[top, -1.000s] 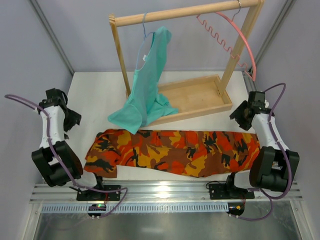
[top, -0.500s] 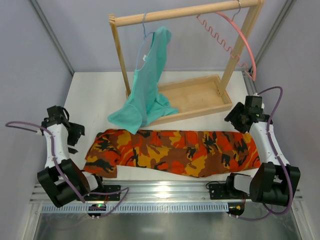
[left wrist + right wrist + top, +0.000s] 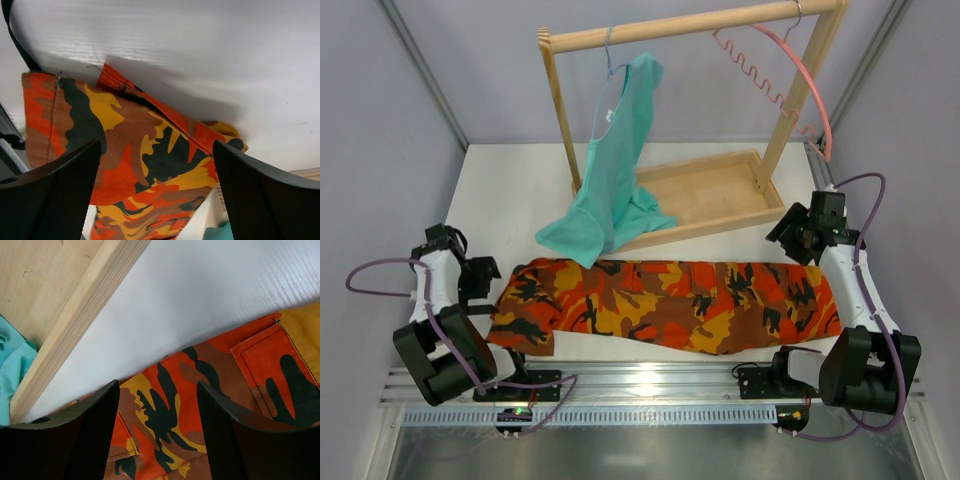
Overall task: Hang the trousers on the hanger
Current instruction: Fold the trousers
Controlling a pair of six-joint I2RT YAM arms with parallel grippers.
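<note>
The camouflage trousers lie flat across the near part of the table, left to right. The pink hanger hangs by its metal hook from the right end of the wooden rail, with nothing on it. My left gripper stands open just left of the trousers' left end; in the left wrist view its fingers frame the cloth without touching it. My right gripper hovers open over the trousers' upper right edge. In the right wrist view the cloth shows between its open fingertips.
A wooden rack with a tray base stands at the back. A teal garment hangs from a thin hanger on its rail and drapes onto the table near the trousers. The tray's edge lies close to my right gripper.
My left arm has swung in toward the trousers' left end and its jaws have spread wider. My right gripper has shifted slightly left toward the trousers' right end.
</note>
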